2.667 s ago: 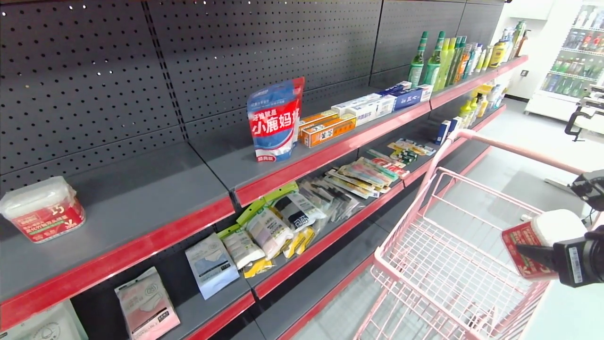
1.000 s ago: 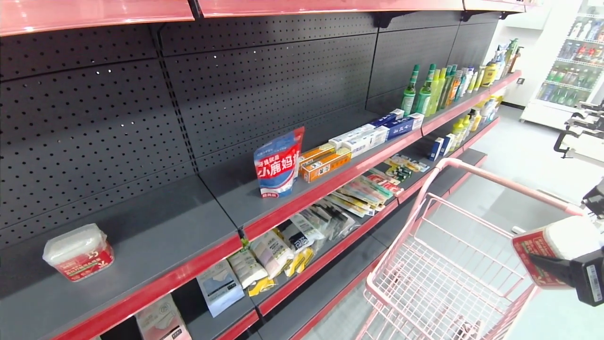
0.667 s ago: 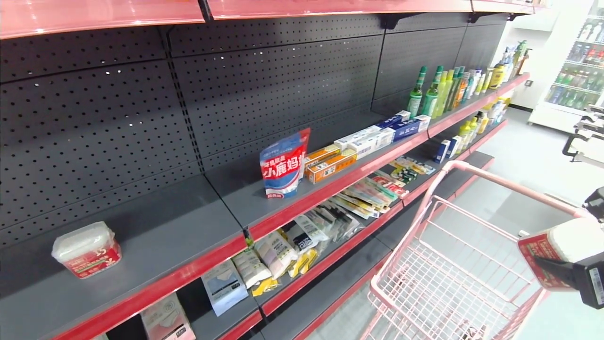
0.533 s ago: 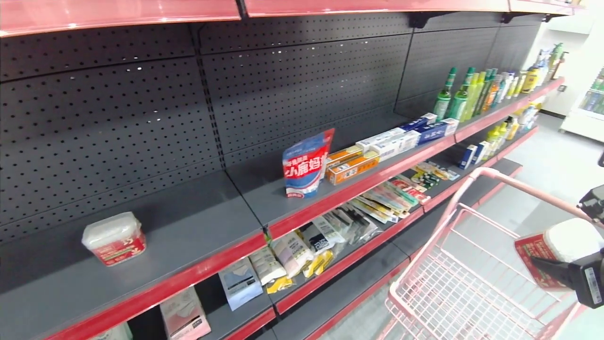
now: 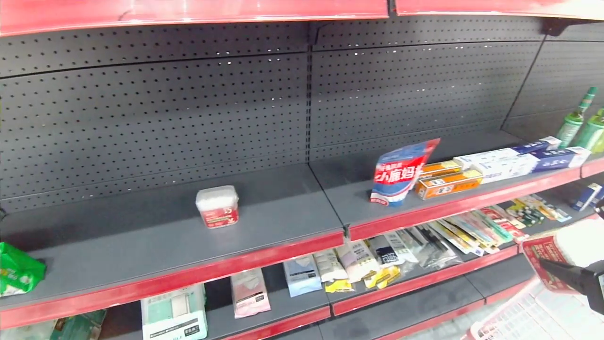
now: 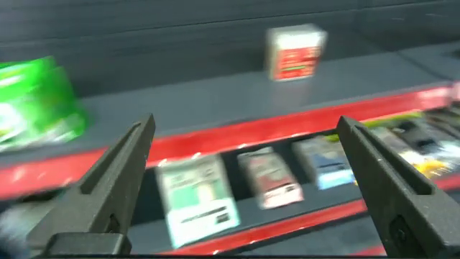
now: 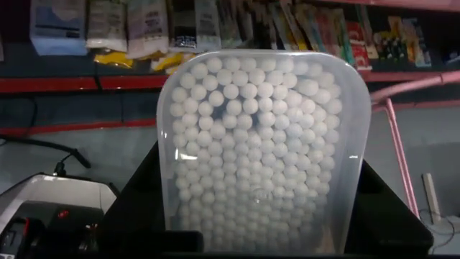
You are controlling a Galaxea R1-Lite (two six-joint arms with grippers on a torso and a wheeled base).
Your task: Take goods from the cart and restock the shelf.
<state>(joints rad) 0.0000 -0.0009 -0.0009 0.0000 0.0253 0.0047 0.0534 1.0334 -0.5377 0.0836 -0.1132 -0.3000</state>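
Observation:
My right gripper (image 5: 567, 265) sits at the lower right of the head view, shut on a cotton swab box (image 5: 559, 248) with a red label. In the right wrist view the box's clear lid (image 7: 262, 144) shows rows of white swab tips, with black fingers (image 7: 133, 212) on both sides. A matching swab box (image 5: 217, 206) stands alone on the grey shelf (image 5: 155, 236) with a red front edge. My left gripper (image 6: 244, 169) is open in front of that shelf, the same box (image 6: 295, 52) far ahead of it. A corner of the pink cart (image 5: 524, 318) lies below the right gripper.
A blue and red pouch (image 5: 401, 172) leans on orange boxes (image 5: 448, 182), with toothpaste boxes (image 5: 509, 163) and green bottles (image 5: 580, 125) further right. A green pack (image 5: 19, 271) sits at the far left. Flat packets (image 5: 358, 259) fill the lower shelf. A red-edged shelf (image 5: 188, 12) hangs overhead.
The head camera has swung left along the shelf, so the cart has slid nearly out of the picture. The right gripper still holds the swab box in the same spot.

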